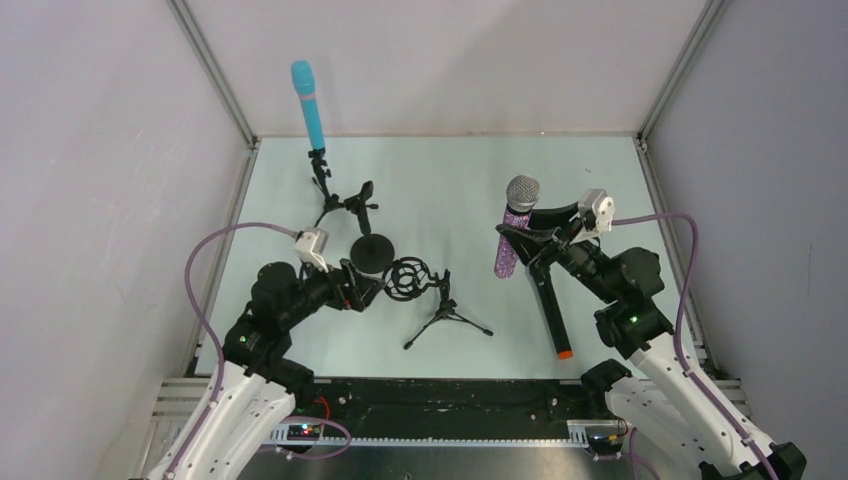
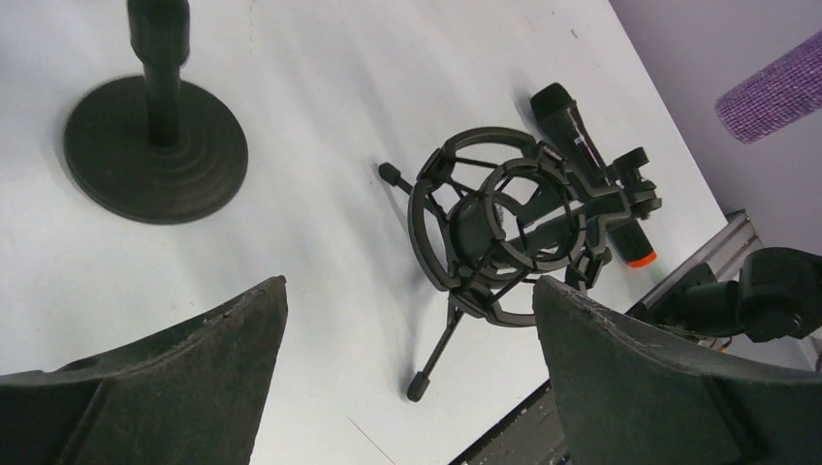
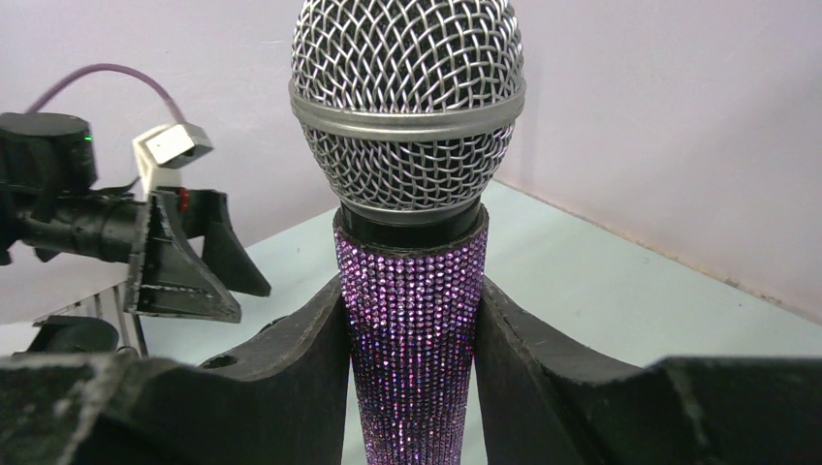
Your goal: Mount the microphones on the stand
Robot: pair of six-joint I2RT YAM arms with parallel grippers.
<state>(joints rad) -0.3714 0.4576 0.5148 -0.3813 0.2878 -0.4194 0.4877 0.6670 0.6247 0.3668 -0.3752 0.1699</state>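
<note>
We note the blue microphone [image 1: 309,108] mounted; right claw [image 3: 412,334] holds the purple microphone [image 3: 407,126] (upright), left claw [image 2: 409,286] wide; black microphone [image 1: 550,315] lies unmounted.

Bare counter [image 1: 590,170] lay open across the back right. The shock-mount tripod [image 1: 428,292] stood directly ahead of the left tool [image 2: 409,286], its jaws spread wide, with the round-base stand [image 1: 372,252] just beside them. The black microphone [image 1: 552,312] lay across the right side, partly beneath the right arm [image 1: 625,285], near the purple microphone [image 1: 508,250] clamped upright in the right tool [image 3: 411,310]. The upright blue microphone [image 1: 308,103] blocked the back left.
</note>
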